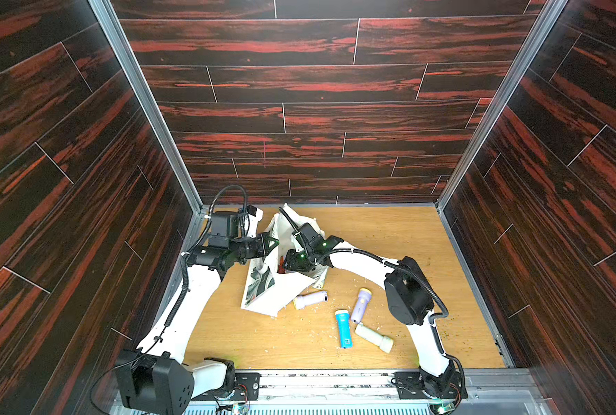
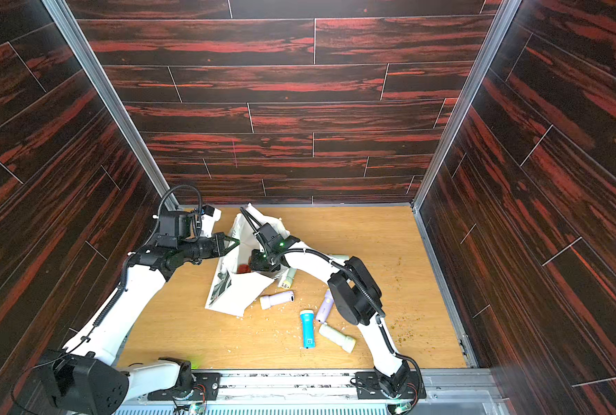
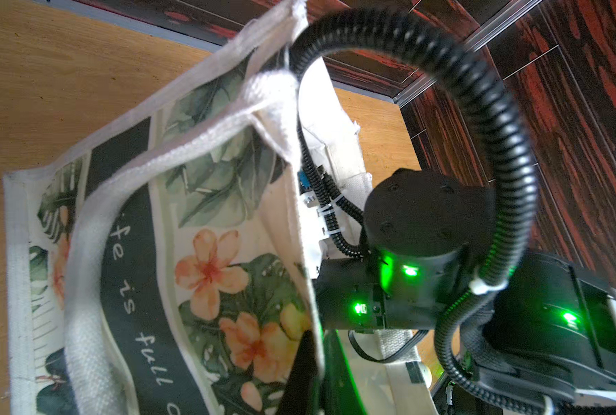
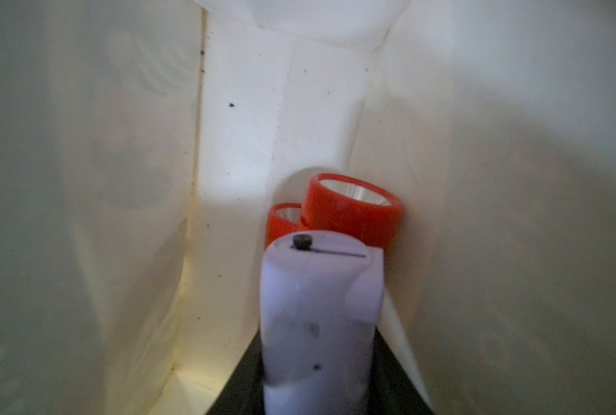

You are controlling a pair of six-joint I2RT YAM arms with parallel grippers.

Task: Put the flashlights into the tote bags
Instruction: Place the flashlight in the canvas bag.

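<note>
Since several flashlights lay loose on the tabletop (image 1: 263, 341), the task looked only partly done. Nearest the robot's base, well apart from the tote bag (image 1: 272, 296) on its near right, lay the blue flashlight (image 1: 343, 328), with the cream flashlight (image 1: 374, 337) just beside it. Closer to the bag lay the yellow-headed lavender flashlight (image 1: 360, 305). The pale lavender flashlight (image 1: 310, 299) lay just beside the bag's near right corner. In a top view a greenish-cream flashlight (image 2: 288, 278) rested against the bag's right side, partly under the right arm.

The bag, printed with leaves and orange flowers, slumped with its mouth raised. On its left side the left claw (image 3: 317, 363) had its jaws fully closed on the cloth of the rim, holding the mouth open. The right claw (image 4: 317, 359) reached in through that mouth, its jaws closed partway around the held lavender flashlight (image 4: 321, 287), whose far end pointed at the bag's bottom. Deeper inside lay one red flashlight (image 4: 351, 215) and a second red flashlight (image 4: 281, 221), lenses facing the claw.

The step in hand appeared to be the release of that flashlight inside the bag. The next move called for the right claw to spread its jaws and let the flashlight settle by the red pair. It would then back out straight through the mouth without snagging cloth or handle, with the left claw holding the rim up.
</note>
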